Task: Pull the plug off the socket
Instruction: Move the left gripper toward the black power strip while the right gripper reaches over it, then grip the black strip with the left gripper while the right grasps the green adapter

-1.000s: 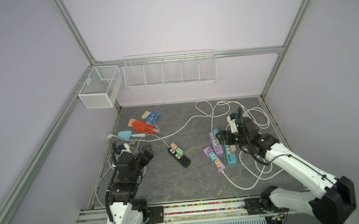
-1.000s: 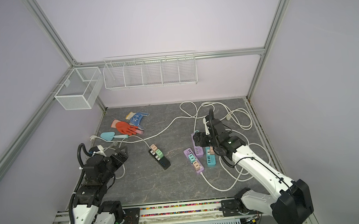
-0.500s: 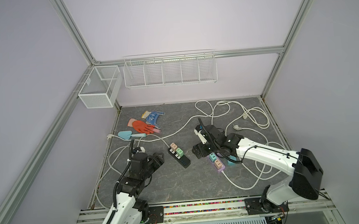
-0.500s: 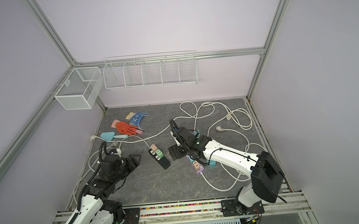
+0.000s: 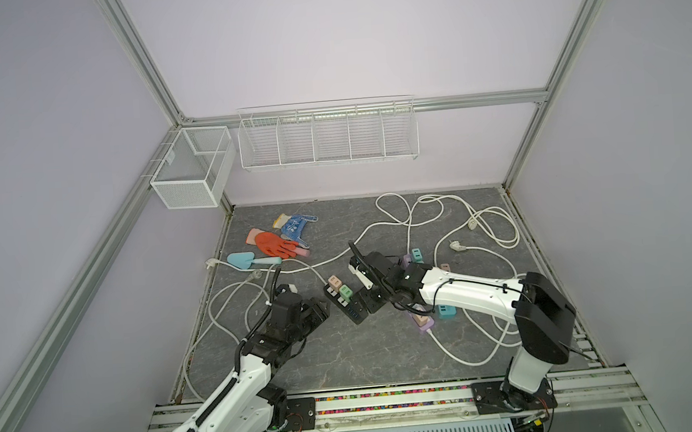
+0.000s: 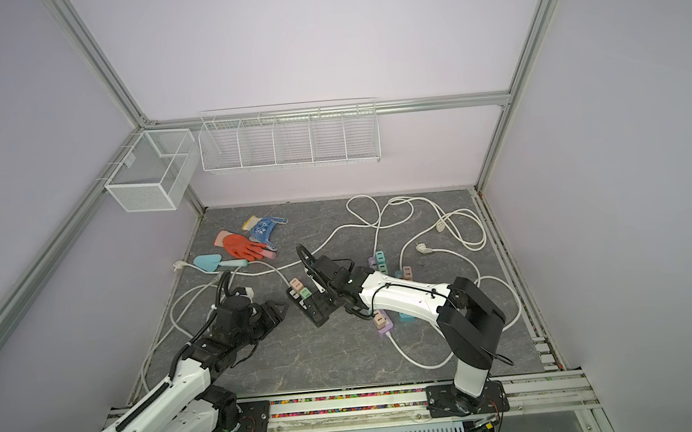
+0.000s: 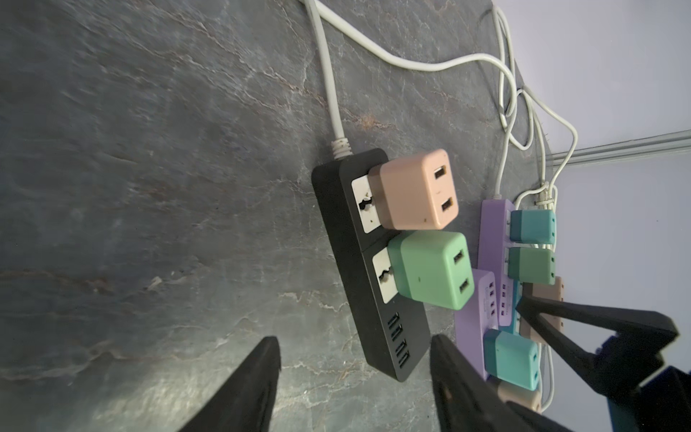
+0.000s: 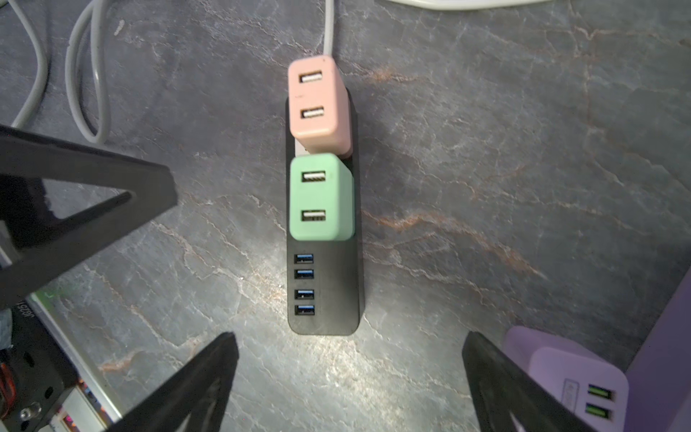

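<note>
grey tabletop [image 5: 346, 359], black power strip [image 8: 325, 291]

Right end effector [image 8: 349, 338] swung across to the black power strip [image 8: 324, 284] — left end effector [image 7: 353, 342] advanced toward it, jaws narrowing.

Gaping left end effector [image 7: 353, 338], right end effector [image 8: 349, 334]

On the grey mat [image 5: 346, 359], toward eleven o'clock, an orange glove [image 5: 273, 244] lies touching a blue glove [image 5: 295, 224]; a turquoise trowel [image 5: 242, 261] is just beside them at ten. White cable [image 5: 492, 247] makes loops from one to three o'clock, with a free white plug [image 5: 456, 246] at two. A purple power strip [image 5: 425, 325] lies at four. On the walls hang a mesh basket [image 5: 191, 173] at ten and a wire rack [image 5: 328, 137] at twelve.
</note>
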Tool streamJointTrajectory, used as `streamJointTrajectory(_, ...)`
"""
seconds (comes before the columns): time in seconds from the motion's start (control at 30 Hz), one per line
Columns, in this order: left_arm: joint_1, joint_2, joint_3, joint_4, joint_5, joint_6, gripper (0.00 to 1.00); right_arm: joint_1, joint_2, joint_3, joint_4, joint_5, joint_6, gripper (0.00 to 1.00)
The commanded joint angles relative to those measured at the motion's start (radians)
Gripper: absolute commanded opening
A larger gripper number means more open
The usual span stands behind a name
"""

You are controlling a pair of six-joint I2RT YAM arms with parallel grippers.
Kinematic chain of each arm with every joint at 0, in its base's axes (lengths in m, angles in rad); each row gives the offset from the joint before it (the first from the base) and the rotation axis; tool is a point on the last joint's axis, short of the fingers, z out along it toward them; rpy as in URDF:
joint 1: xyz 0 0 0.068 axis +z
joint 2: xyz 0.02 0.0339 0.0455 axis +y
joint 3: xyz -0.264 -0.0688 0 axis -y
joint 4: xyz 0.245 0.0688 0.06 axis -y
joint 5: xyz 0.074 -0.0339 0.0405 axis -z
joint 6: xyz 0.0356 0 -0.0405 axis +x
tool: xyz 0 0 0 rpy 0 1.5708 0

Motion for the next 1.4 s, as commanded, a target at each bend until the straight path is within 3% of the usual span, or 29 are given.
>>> streamJointTrajectory(0.0, -0.008, 0.055, -0.005, 0.114, 0.005, -0.022, 0.62, 0.023, 0.030, 0.036, 0.031, 0.037, -0.026, 0.99)
streamJointTrajectory(0.37, -0.010, 0.241, 0.018, 0.241, 0.022, -0.012, 0.50, 0.033, 0.110, 0.114, 0.006, 0.098, -0.017, 0.92)
streamJointTrajectory(0.67, -0.011, 0.404, 0.041, 0.341, 0.102, -0.017, 0.43, 0.034, 0.175, 0.174, -0.021, 0.110, -0.021, 0.82)
streamJointTrajectory(1.37, -0.011, 0.454, 0.039, 0.392, 0.111, -0.024, 0.38, 0.034, 0.260, 0.242, -0.039, 0.111, -0.039, 0.63)
